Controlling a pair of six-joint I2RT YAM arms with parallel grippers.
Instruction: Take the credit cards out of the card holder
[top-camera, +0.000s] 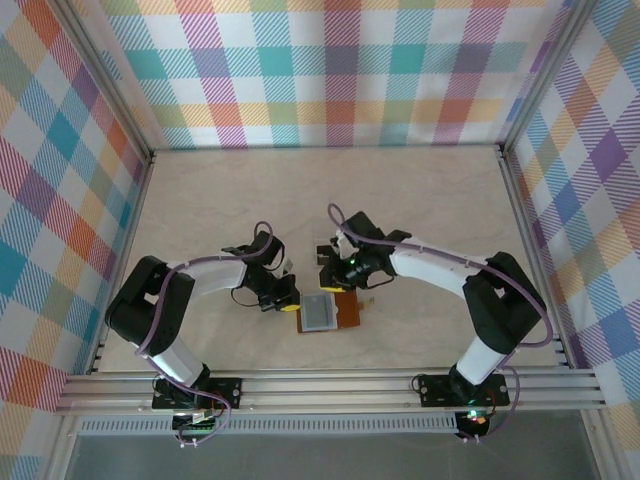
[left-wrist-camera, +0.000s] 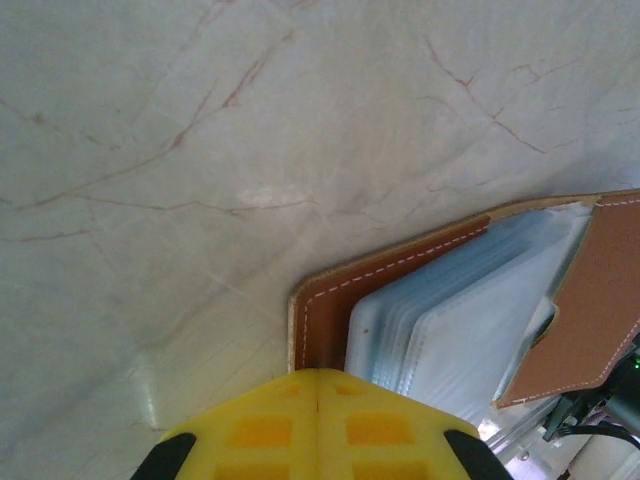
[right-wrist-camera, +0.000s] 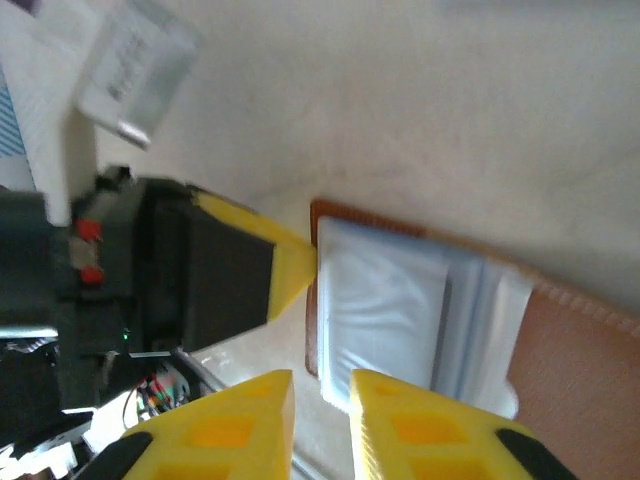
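Three risks noted.

Setup: the card holder (top-camera: 333, 312) lies open on the table (top-camera: 420, 200) between the arms. Its brown cover is down and a stack of pale sleeves (left-wrist-camera: 460, 340) faces up. A brown flap (left-wrist-camera: 590, 300) lies beside the stack.

Left gripper (left-wrist-camera: 318, 385): jaws pressed together, holding nothing. In the right wrist view its tip touches the holder's brown edge.

Right gripper (right-wrist-camera: 320, 385): jaws a narrow gap apart with nothing between them, hovering just beside the near edge of the sleeve stack.

Credit cards: cannot tell them from the sleeves. A blurred pale rectangle (right-wrist-camera: 130, 60) may be a loose one; too blurred to say.

Risk 1, holder slides. The left tip bears on an edge only, so a pull from the right arm would likely drag the whole holder rather than free a card.

Risk 2, wrong grip. The sleeves look thin, slick and stacked. The narrow jaws could pinch one or several sleeves instead of a card and lift the holder.

Risk 3, contact. The two grippers are near each other, so a small sideways error would knock them together.
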